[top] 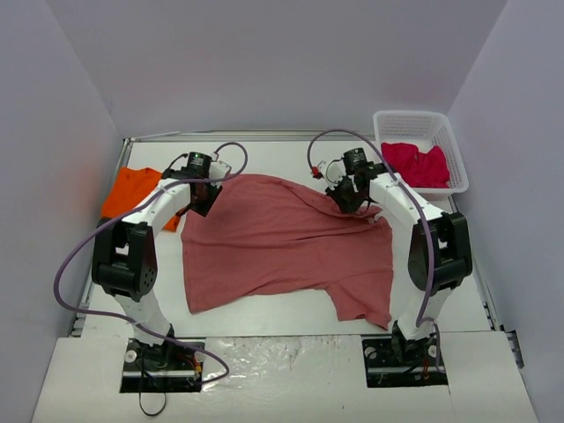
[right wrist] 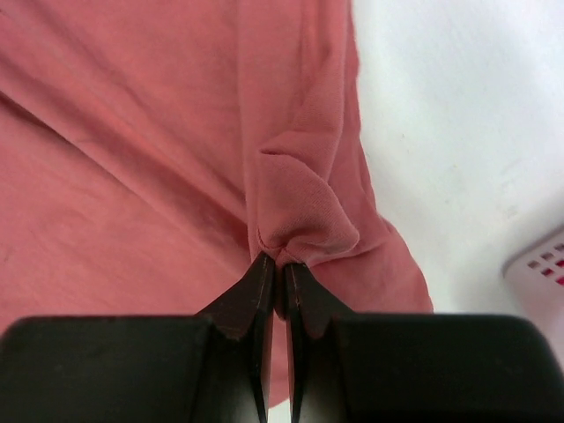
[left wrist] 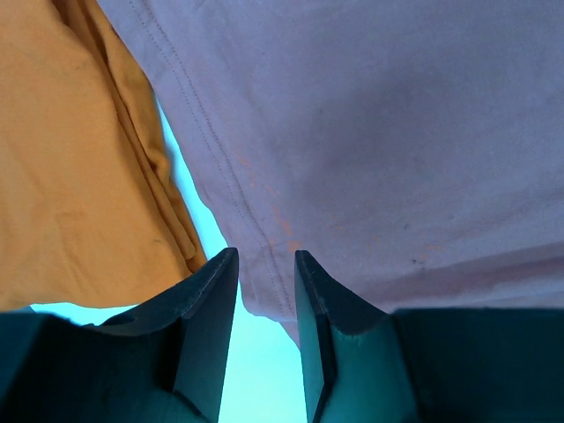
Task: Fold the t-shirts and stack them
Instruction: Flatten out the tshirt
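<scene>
Brick-red t-shirt (top: 282, 251) lying spread, with some wrinkles, on the table (top: 291, 308) between the two arms.

The right gripper (right wrist: 280, 264) is pinching a bunched fold of this shirt. Its fingers (right wrist: 251, 300) are pressing together, and the cloth is puckering into a small knot right at their tips. Smooth fabric is running off to the left of the fingers, and bare table is showing to the right of them. A corner of the white basket (right wrist: 542, 260) is sitting far to the right.

The left gripper (left wrist: 266, 264) is standing partly spread. The stitched hem of the brick-red t-shirt is running down into the gap between its fingers (left wrist: 207, 308), but nothing is showing that they are clamping it. The orange t-shirt (left wrist: 79, 159) is lying just to the left of these fingers, with a strip of table separating the two garments.

In the top view the crimson-pink t-shirt (top: 419, 163) is resting crumpled inside the white basket, beyond the right gripper.

Handling, as a judgement: the cloth is looking light, limp and slightly clingy. It is draping and gathering wherever it is being pinched, so a single hold is likely to drag it into folds. A doubled hem or seam at a corner is offering the firmest purchase, taken by both grippers well apart to keep the edge taut.
</scene>
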### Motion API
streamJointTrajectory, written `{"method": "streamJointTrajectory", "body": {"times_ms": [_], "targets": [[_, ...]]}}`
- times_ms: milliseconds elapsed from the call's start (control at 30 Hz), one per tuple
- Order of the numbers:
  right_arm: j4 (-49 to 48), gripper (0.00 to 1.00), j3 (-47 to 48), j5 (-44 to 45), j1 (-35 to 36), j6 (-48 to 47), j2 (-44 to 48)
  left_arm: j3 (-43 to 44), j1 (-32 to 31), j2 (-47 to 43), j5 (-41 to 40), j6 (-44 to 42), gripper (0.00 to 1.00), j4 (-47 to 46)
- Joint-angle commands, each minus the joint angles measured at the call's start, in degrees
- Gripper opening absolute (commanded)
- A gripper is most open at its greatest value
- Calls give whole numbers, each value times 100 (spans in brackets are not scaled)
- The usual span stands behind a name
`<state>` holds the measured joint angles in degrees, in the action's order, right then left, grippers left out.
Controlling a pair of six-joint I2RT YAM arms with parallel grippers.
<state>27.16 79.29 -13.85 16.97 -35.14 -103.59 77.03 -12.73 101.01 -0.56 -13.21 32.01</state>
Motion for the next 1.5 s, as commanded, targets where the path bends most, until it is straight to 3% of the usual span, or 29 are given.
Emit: {"method": "streamJointTrajectory", "body": {"times_ms": [0,233,400,467,567,800,1033,1200,1467], "targets": [[88,0,-377,470,-10,-204,252,40,16,-196,12,38,31,25],[-140,0,-941,830,227,-161,392,40,16,-152,-6,21,31,42],[-378,22,-1423,1523,946,-90,568,40,16,-108,-6,3,31,68],[-387,36,-1495,1569,1141,-38,612,40,16,-91,-6,3,31,77],[-360,40,-1556,1648,1527,68,691,48,16,-55,-6,-15,31,86],[-272,39,-1416,1657,1546,139,858,57,16,6,-6,-32,31,95],[-325,36,-845,1131,748,296,850,31,16,41,3,-41,31,86],[-492,30,-292,1165,290,595,385,31,16,68,12,-41,31,86],[-536,27,95,1174,122,675,-240,-13,16,59,3,-67,31,77]]}}
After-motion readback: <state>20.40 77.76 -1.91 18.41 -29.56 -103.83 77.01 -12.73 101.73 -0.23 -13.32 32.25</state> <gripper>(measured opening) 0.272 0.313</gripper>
